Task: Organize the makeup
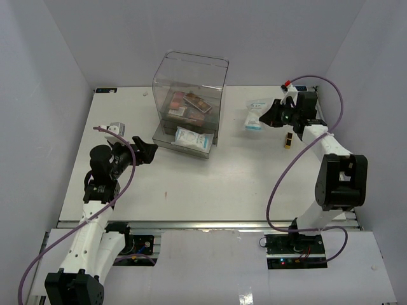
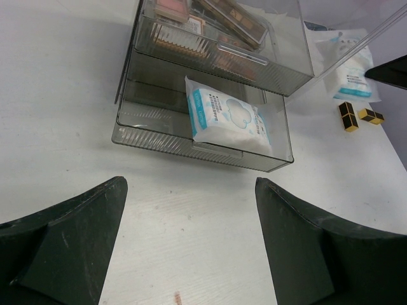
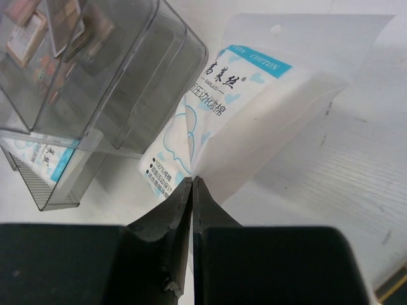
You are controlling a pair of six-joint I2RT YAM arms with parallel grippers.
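Note:
My right gripper (image 1: 267, 117) (image 3: 192, 180) is shut on the thin edge of a white-and-blue makeup packet (image 1: 254, 117) (image 3: 235, 108), at the far right of the table beside the clear box (image 1: 191, 79). A second white-and-blue packet (image 1: 193, 140) (image 2: 226, 121) lies in the box's pulled-out lower drawer (image 2: 197, 151). Pink, brown and orange palettes (image 1: 189, 103) (image 2: 216, 19) lie in the upper drawer. My left gripper (image 1: 151, 151) (image 2: 191, 183) is open over bare table, left of the drawer and holding nothing.
Two small black-and-gold blocks (image 2: 348, 116) (image 1: 289, 140) lie on the table near my right arm. The clear box (image 3: 95, 70) stands at the back centre, with open table on both sides.

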